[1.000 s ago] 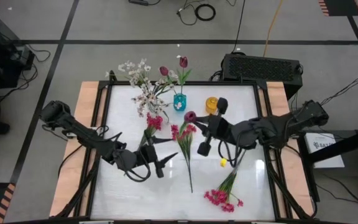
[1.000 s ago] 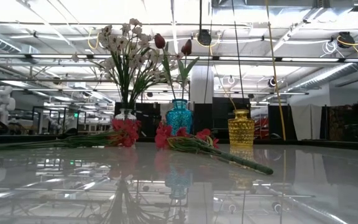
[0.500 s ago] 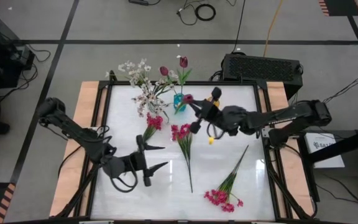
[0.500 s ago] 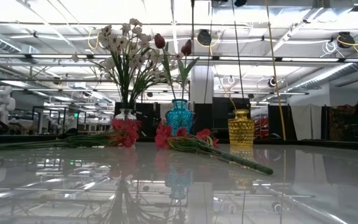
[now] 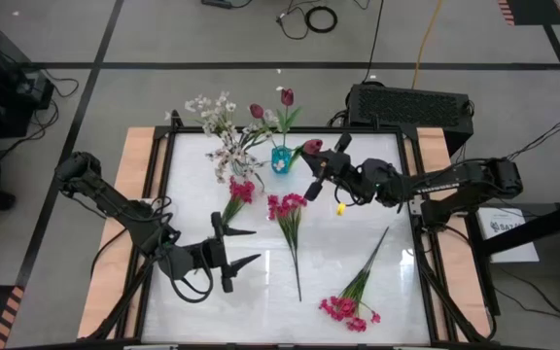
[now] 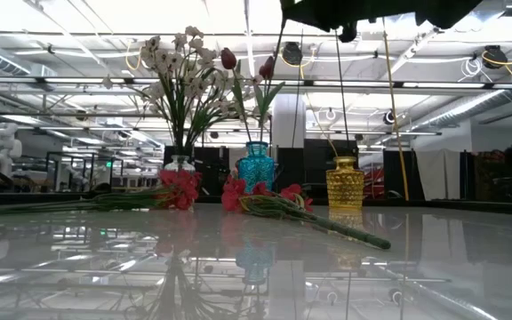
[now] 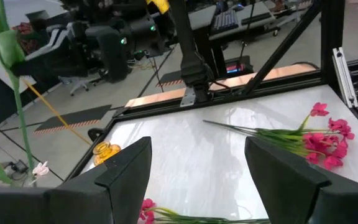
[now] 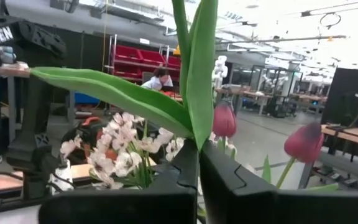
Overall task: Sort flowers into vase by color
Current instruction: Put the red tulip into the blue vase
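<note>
My right gripper (image 5: 317, 175) hangs over the table's far middle, beside the blue vase (image 5: 280, 158), shut on a dark maroon tulip (image 5: 311, 146). Two more tulips (image 5: 270, 105) stand in that vase. White blossoms (image 5: 224, 136) stand in a clear vase (image 6: 180, 164). The yellow vase (image 6: 344, 182) is under my right arm in the high view. Three magenta sprigs (image 5: 238, 194), (image 5: 288, 219), (image 5: 353, 301) lie flat on the table. My left gripper (image 5: 251, 245) hovers open at the near left, holding nothing. My right gripper pinches the tulip's green stem where the leaves branch off (image 8: 194, 146) between its two fingers. The fingers come about level from the table's right and lie across the stem. The tulip is lifted clear, leaves rising above the fingers, the stem (image 6: 277, 80) hanging below toward the blue vase.
A black box (image 5: 411, 105) stands just beyond the table's far right edge. The three vases line up along the far edge. Wooden rails (image 5: 129, 224) run along the table's left and right sides. The near middle of the white tabletop (image 5: 261, 311) is bare.
My right gripper has carried the tulip down and toward the far edge, to beside the blue vase, and now shows at the top of the low view. My left gripper has drawn back a little toward the near left, still open.
</note>
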`<state>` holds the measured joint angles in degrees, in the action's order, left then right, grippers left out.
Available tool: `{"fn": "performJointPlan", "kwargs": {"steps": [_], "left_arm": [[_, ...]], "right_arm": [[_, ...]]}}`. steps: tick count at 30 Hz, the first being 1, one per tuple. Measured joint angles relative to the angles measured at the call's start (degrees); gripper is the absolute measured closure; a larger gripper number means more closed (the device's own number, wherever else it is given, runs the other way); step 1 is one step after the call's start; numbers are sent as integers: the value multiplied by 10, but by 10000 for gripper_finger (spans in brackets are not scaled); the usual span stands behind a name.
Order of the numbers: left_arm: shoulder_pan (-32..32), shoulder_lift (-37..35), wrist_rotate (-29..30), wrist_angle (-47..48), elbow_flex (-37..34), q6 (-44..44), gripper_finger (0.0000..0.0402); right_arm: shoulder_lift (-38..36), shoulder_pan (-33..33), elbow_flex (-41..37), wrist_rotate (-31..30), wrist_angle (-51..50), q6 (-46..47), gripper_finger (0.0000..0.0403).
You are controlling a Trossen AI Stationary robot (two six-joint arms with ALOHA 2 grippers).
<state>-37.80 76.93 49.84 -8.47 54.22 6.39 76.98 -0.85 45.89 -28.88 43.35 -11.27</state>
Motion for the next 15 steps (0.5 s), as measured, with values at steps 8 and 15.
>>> {"fn": "performJointPlan", "kwargs": {"steps": [8, 15], "left_arm": [[0, 0, 0, 0, 0, 0, 136], [0, 0, 0, 0, 0, 0, 136]], "right_arm": [[8, -19, 0, 10, 1, 16, 403], [18, -48, 0, 44, -10, 43, 403]]}}
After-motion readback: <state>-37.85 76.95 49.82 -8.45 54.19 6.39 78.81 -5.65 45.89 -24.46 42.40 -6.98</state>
